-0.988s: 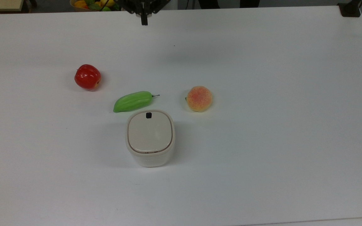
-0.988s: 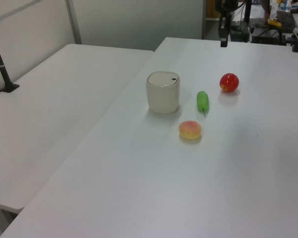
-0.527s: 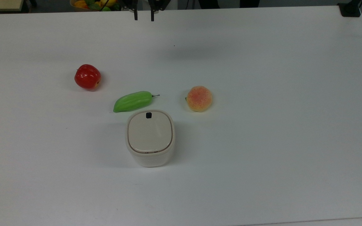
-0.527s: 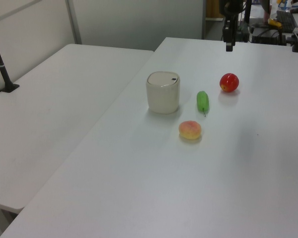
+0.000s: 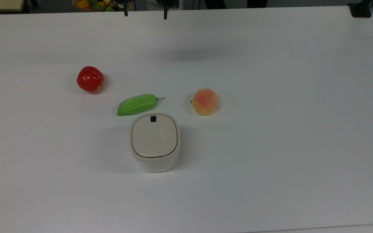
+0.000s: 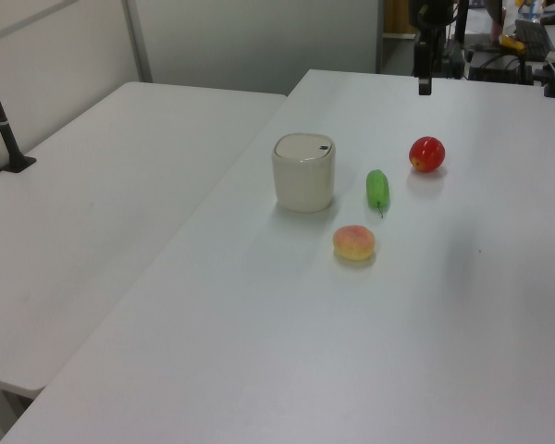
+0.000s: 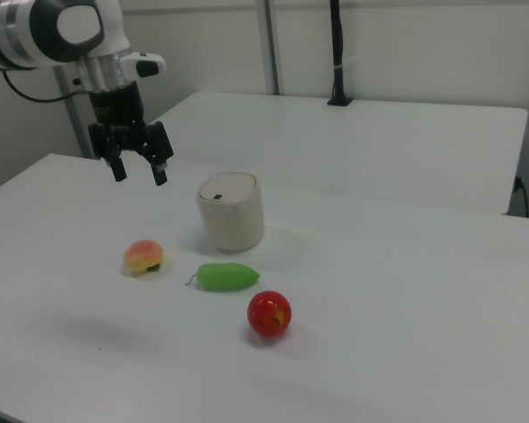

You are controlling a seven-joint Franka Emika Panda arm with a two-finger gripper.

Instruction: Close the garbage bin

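Note:
The garbage bin [image 5: 154, 161] is a cream-white rounded tub standing at the table's middle, and its beige lid [image 5: 154, 137] with a small black button [image 5: 153, 118] lies flat and shut. It also stands in the left view [image 6: 304, 180] and the right view [image 7: 231, 216]. My gripper [image 5: 145, 14] hangs high over the far table edge in the top view, well away from the bin. Its fingers are spread wide with nothing between them. In the right view the gripper [image 7: 139, 174] hovers to the bin's left, above the table. In the left view the gripper [image 6: 425, 81] is seen edge-on.
On the white table [image 5: 270, 145] lie a red apple [image 5: 90, 79], a green pod-shaped fruit [image 5: 137, 104] just behind the bin, and a peach [image 5: 205, 101]. A bowl of fruit [image 5: 96, 4] sits past the far edge. A second table [image 6: 102, 185] adjoins, with a black post [image 6: 5, 120].
The fingers went from shut together to wide apart, and the gripper drew back slightly toward the far edge. The bin and fruits have not moved.

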